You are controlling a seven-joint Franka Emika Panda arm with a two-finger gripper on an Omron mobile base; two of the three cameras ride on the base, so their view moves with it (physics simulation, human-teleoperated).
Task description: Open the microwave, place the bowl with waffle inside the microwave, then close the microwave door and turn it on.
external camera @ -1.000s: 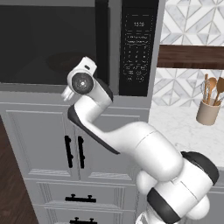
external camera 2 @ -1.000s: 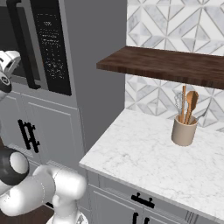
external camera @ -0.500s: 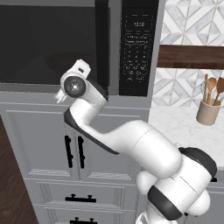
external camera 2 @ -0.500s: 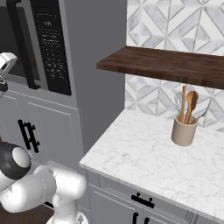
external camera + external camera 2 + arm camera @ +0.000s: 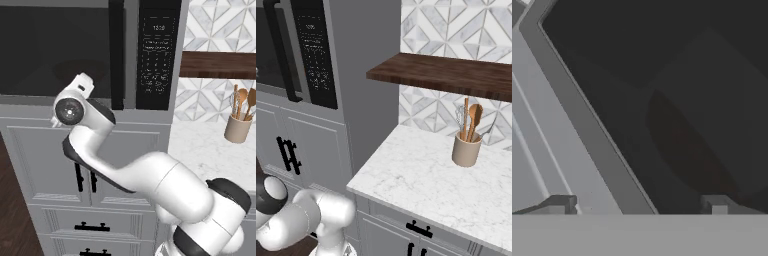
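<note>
Microwave door [image 5: 55,50]: shut, rigid, hinged; you pull by its stiff bar handle [image 5: 117,55]. Pincer [image 5: 637,204]: spread wide, empty, near the door's lower frame.

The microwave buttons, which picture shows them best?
The left base view: the control panel faces that camera, with rows of small white buttons under a lit display. The right base view shows the same panel at a slant, so the buttons blur together. The hand view looks at the dark door window instead.
</note>
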